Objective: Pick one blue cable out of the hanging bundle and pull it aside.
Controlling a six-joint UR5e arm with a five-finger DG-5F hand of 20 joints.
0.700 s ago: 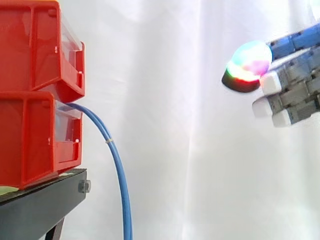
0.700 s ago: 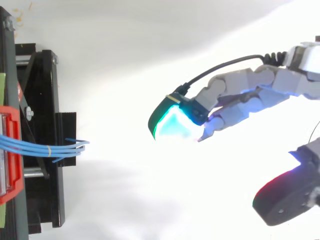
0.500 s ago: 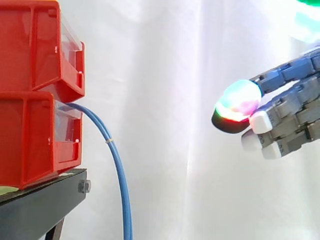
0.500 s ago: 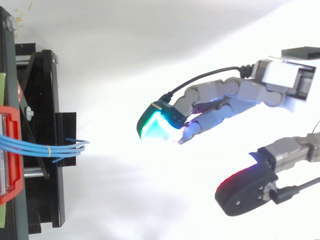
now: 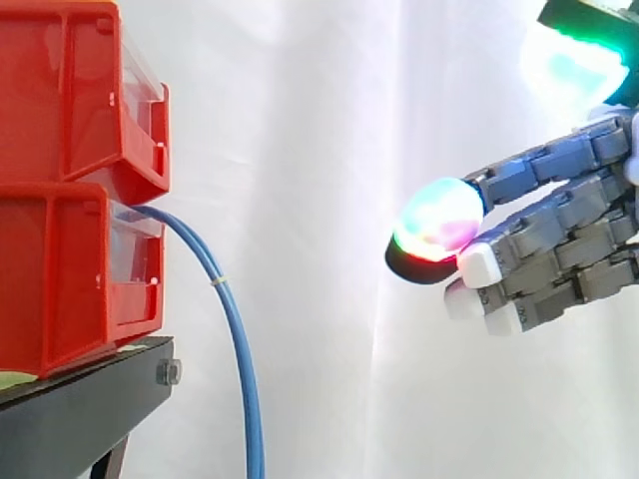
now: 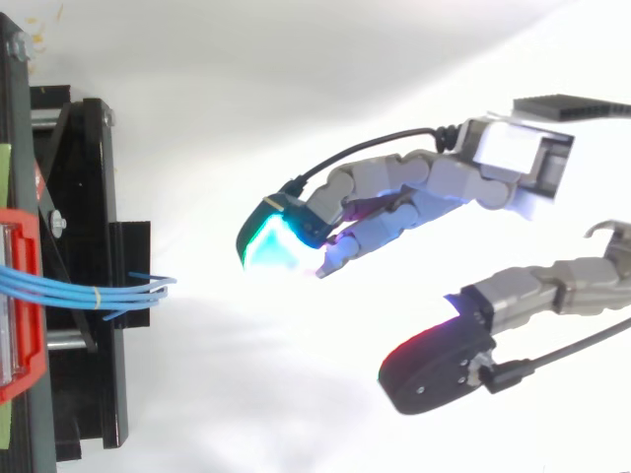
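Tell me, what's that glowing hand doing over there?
A robot hand hangs in the air, its fingers loosely spread and holding nothing, aimed at a bundle of blue cables. The cables droop from the lower red bin on a black stand. A clear gap separates hand and cables; none is picked yet.

Grey segmented hand (image 6: pixel 434 187), thick glowing fingertip pads (image 5: pixel 436 222)

Clear air between hand (image 6: pixel 424 192) and blue cable bundle (image 5: pixel 238 339), white curtain (image 5: pixel 319 200) behind. Red bins (image 5: pixel 70 190) and black stand (image 5: pixel 80 409) wall off the bundle's far side; cables hang free just off the stand's edge.
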